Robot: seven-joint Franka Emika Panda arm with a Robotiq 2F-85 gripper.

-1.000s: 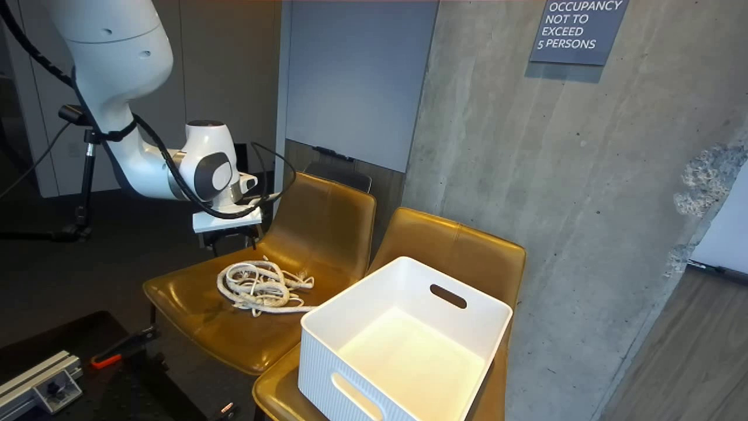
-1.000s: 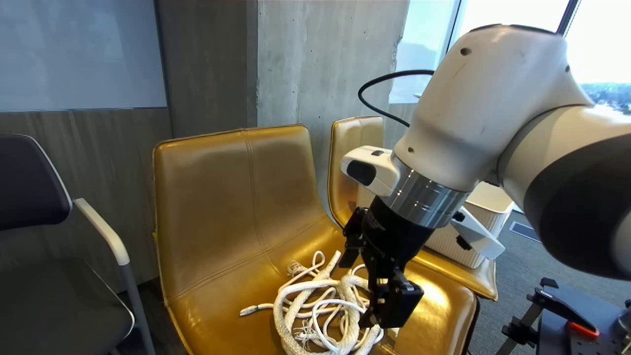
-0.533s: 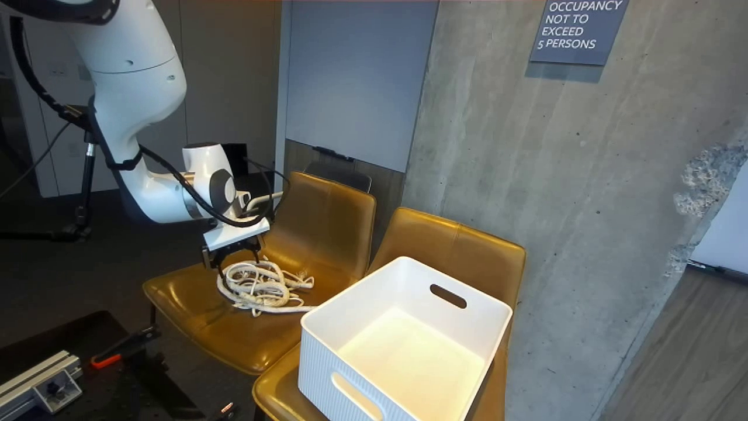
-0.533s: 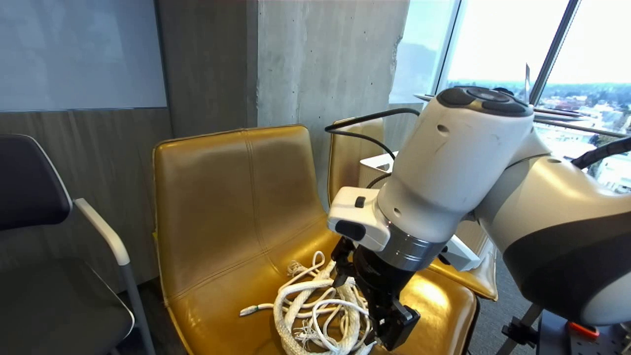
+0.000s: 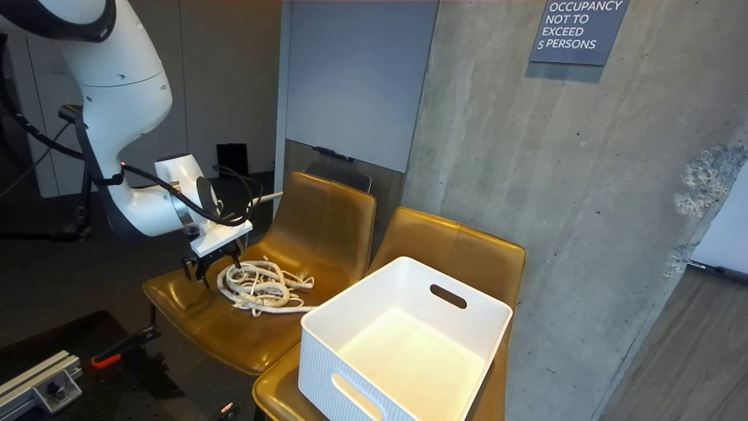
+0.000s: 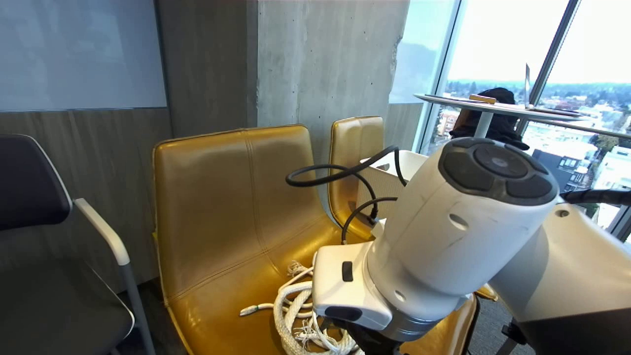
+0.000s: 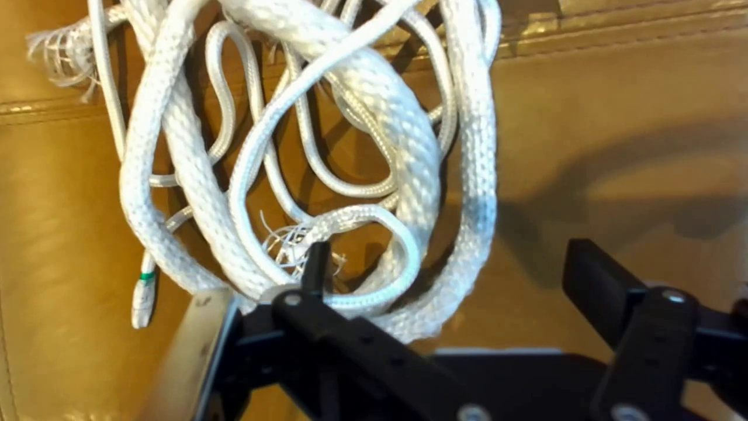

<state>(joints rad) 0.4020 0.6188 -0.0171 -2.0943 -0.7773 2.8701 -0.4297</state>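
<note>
A loose heap of white rope (image 5: 257,286), thick and thin strands with frayed ends, lies on the seat of a tan leather chair (image 5: 193,316). My gripper (image 5: 222,276) is just above that seat, at the side of the heap. In the wrist view the gripper (image 7: 450,254) stands open with its fingers wide apart. The left finger (image 7: 317,266) overlaps the rope (image 7: 418,152) by a small loop; whether it touches cannot be told. Bare leather shows by the right finger (image 7: 602,292). In an exterior view the arm hides most of the gripper and part of the rope (image 6: 291,315).
A white ribbed bin (image 5: 345,374) with handle holes sits on a second tan chair (image 5: 461,245) beside the rope's chair. A dark office chair (image 6: 34,182) stands opposite. A dark table with a metal profile (image 5: 41,383) is near. A black cable (image 6: 320,180) loops off the wrist.
The arm has come down toward the seat, and the gripper has tilted and shifted to the near side of the rope heap. Rope, bin and chairs have stayed put; the gripper has remained open.
</note>
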